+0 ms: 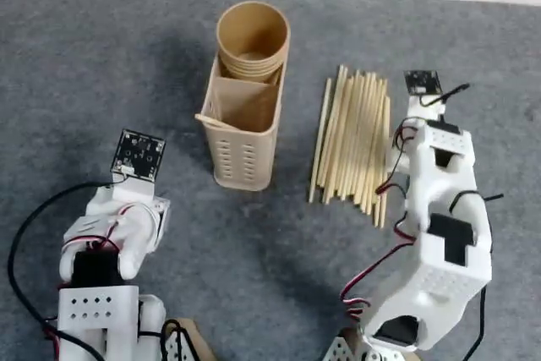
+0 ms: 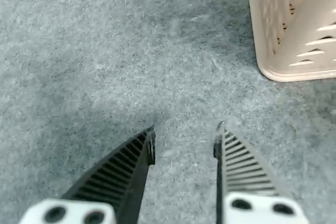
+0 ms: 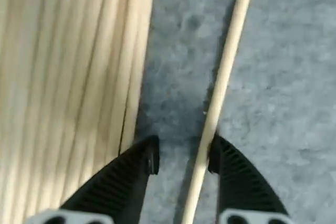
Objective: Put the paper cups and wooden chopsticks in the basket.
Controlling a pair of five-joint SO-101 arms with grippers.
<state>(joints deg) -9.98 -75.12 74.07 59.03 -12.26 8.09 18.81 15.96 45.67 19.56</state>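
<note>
**Lined up for a single pick**

The grey carpet (image 1: 84, 65) spreads under the left gripper (image 2: 186, 129), whose jaws stand wide apart with nothing between them. The basket (image 2: 294, 24) stands near, ahead of it and toward the other arm, so this arm seems parked out of the way. The basket's compartment farther from both grippers holds the stacked paper cups (image 1: 252, 35), so that part looks done, and one chopstick (image 1: 221, 122) leans in the nearer compartment. The chopstick pile (image 3: 68, 66) lies on the carpet just beside one finger of the right gripper (image 3: 182, 153), outside its jaws. Those jaws are partly open and grip nothing yet: a single loose chopstick (image 3: 223, 77) runs through the gap, close against the other finger. Lying apart from the pile, it can probably be pinched alone without dragging neighbours.
</note>
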